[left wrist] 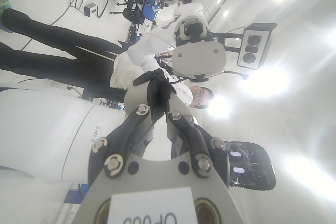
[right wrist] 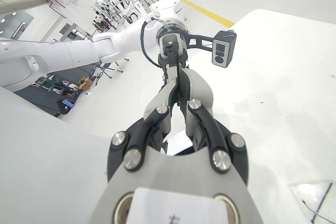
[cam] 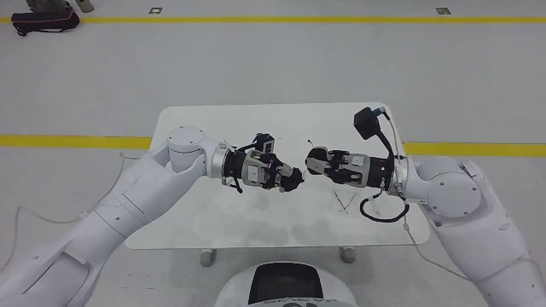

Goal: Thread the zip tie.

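Note:
My two arms meet tip to tip above the middle of the white table (cam: 205,222). The zip tie (right wrist: 179,80) is a thin black strip. It runs between the ribbed pads of my right gripper (right wrist: 179,89), which is shut on it. It leads on toward my left gripper (right wrist: 172,51) just beyond. In the left wrist view a thin black strand of the zip tie (left wrist: 155,112) lies between the closed fingers of my left gripper (left wrist: 157,83). From above, the left gripper (cam: 293,179) and the right gripper (cam: 313,166) nearly touch.
A small clear bag (cam: 345,200) holding dark ties lies on the table under my right arm, also seen as the clear bag (right wrist: 315,198). Both grippers hang above the table, which has bare surface (right wrist: 275,93) around them.

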Action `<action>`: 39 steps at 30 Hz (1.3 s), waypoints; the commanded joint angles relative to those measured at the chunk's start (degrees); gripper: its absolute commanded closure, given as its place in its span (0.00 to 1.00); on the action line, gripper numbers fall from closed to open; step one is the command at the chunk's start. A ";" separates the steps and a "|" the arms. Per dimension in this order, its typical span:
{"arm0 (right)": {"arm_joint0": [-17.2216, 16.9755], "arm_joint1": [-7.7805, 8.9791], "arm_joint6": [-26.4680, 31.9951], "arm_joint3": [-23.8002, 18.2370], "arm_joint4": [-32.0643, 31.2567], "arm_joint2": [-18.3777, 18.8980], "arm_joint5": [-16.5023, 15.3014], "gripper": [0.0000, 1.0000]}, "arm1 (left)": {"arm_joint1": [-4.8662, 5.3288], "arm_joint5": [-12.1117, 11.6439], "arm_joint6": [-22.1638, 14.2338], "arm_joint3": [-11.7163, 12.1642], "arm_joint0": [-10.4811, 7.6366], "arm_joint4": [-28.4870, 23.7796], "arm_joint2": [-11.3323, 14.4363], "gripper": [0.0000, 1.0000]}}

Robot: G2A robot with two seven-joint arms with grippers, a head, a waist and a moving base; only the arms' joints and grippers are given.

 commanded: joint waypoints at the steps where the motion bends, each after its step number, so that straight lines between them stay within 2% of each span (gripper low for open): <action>1: 0.07 0.02 0.04 0.08 -0.03 -0.07 0.00 1.00 | 0.00 0.00 0.00 0.00 0.00 0.00 0.00 1.00; 17: -0.13 0.36 -0.15 -0.92 0.32 0.63 0.00 1.00 | 0.00 0.00 0.00 0.00 0.00 0.00 0.00 1.00; 39: 0.34 0.49 -1.22 -0.14 -0.58 -0.59 0.00 1.00 | 0.00 0.00 0.00 0.00 0.00 0.00 0.00 1.00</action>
